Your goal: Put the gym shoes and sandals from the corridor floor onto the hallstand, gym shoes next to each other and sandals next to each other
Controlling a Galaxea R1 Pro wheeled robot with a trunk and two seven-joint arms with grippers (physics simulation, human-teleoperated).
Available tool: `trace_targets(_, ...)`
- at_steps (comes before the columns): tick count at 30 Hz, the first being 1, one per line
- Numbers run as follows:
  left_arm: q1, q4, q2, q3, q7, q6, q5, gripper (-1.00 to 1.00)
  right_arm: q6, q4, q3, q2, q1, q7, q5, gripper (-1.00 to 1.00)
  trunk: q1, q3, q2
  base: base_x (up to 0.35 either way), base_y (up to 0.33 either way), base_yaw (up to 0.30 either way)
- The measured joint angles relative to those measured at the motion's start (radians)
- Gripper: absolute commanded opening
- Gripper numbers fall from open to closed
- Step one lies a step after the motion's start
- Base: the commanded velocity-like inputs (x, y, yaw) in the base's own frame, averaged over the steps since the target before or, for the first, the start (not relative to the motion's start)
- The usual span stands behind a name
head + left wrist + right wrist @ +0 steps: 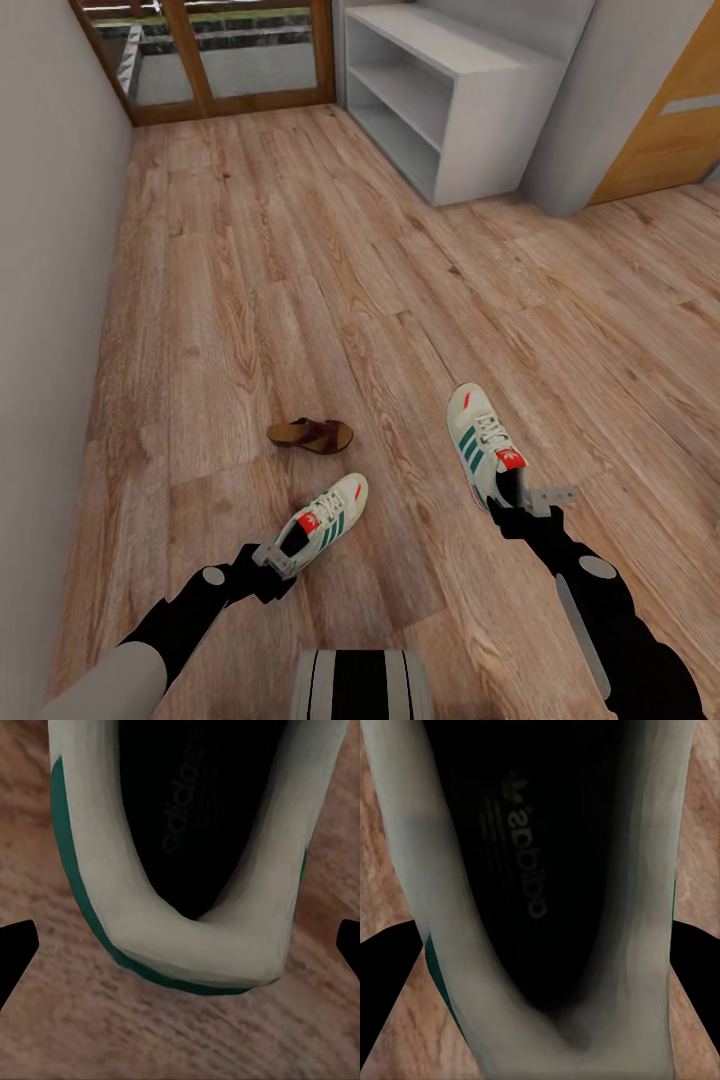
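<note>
My left pincer spread around left gym shoe heel, 11 o'clock | right pincer grasping right gym shoe heel, 1 o'clock, for carrying both together.

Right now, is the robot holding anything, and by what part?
Seemingly only the right gym shoe by its heel, with the right gripper; the left gripper is open around the left sneaker's heel. Firm grip cannot be told.

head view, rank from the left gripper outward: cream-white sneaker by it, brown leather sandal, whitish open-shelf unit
1. Cream-white sneaker with teal stripes, right at the left gripper, heel toward it.
2. Brown leather sandal, on the floor just beyond that sneaker.
3. Whitish open-shelf unit, far down the corridor on the right.
</note>
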Motion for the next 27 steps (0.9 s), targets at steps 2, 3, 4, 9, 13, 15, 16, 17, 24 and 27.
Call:
trace_targets(2, 0.0, 0.0, 0.0, 0.0, 0.0, 0.0, 0.0, 1.0, 0.0, 0.0, 0.0, 0.0, 0.0, 0.0, 0.0, -1.0, 0.0, 0.0, 0.0, 0.0, 0.0, 0.0)
trace_targets(3, 0.001, 0.0, 0.001, 0.0, 0.0, 0.0, 0.0, 1.0, 0.0, 0.0, 0.0, 0.0, 0.0, 0.0, 0.0, -1.0, 0.0, 0.0, 0.0, 0.0, 0.0, 0.0)
trace_targets(4, 0.001, 0.001, 0.001, 0.0, 0.0, 0.0, 0.0, 1.0, 0.0, 0.0, 0.0, 0.0, 0.0, 0.0, 0.0, -1.0, 0.0, 0.0, 0.0, 0.0, 0.0, 0.0)
trace_targets(9, 0.001, 0.001, -0.002, 0.0, 0.001, 0.0, 0.0, 1.0, 0.0, 0.0, 0.0, 0.0, 0.0, 0.0, 0.0, -1.0, 0.0, 0.0, 0.0, 0.123, 0.0, 0.0)
trace_targets(13, 0.001, 0.0, -0.006, 0.0, 0.001, 0.0, 0.0, 1.0, 0.0, 0.0, 0.0, 0.0, 0.0, 0.0, 0.0, -1.0, 0.0, 0.0, 0.0, 0.107, 0.0, 0.0)
trace_targets(15, 0.001, 0.0, -0.006, 0.0, 0.001, 0.0, 0.0, 1.0, 0.0, 0.0, 0.0, 0.0, 0.0, 0.0, 0.0, -1.0, 0.0, 0.0, 0.0, 0.044, 0.0, 0.0)
trace_targets(16, 0.001, 0.0, -0.007, 0.0, 0.001, 0.0, 0.0, 1.0, 0.0, 0.0, 0.0, 0.0, 0.0, 0.0, 0.0, -1.0, 0.0, 0.0, 0.0, 0.025, 0.0, 0.0)
trace_targets(17, 0.001, 0.0, -0.008, 0.0, 0.001, 0.0, 0.0, 1.0, 0.0, 0.0, 0.0, 0.0, 0.0, 0.0, 0.0, -1.0, 0.0, 0.0, 0.0, 0.02, 0.0, 0.0)
trace_targets(24, 0.001, 0.0, -0.009, 0.0, 0.002, 0.0, 0.0, 1.0, 0.0, 0.0, 0.0, 0.0, 0.0, 0.0, 0.0, -1.0, 0.0, 0.0, 0.0, 0.007, 0.0, 0.0)
trace_targets(27, 0.001, 0.0, -0.009, 0.0, 0.002, 0.0, 0.0, 1.0, 0.0, 0.0, 0.0, 0.0, 0.0, 0.0, 0.0, -1.0, 0.0, 0.0, 0.0, 0.01, 0.0, 0.0)
